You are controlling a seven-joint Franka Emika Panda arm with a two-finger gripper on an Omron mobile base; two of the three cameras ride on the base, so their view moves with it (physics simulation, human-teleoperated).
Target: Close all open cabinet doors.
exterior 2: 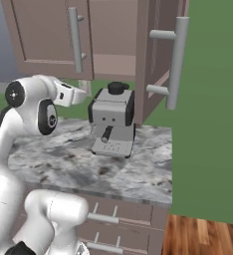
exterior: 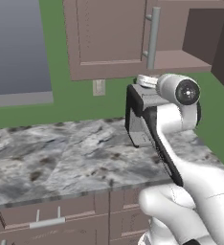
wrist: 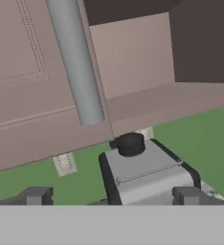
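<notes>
Left cabinet door [exterior 2: 49, 37]: hangs on the wall cabinet above the countertop's back edge, closed or nearly so; silver bar handle [wrist: 75, 62] at its right side.
Right cabinet door [exterior 2: 161, 55]: swung wide open over the countertop's right end, seen nearly edge-on, its bar handle facing outward.
Cabinet interior [exterior: 181, 60]: exposed between the two doors, shelf visible.
Coffee machine [exterior 2: 112, 127]: stands on the marble countertop [exterior: 61, 153] near the back right corner, below the open cabinet.
Gripper [wrist: 111, 197]: raised just below the left door's handle, above the coffee machine; fingertips [wrist: 37, 195] spread well apart, holding nothing.
</notes>
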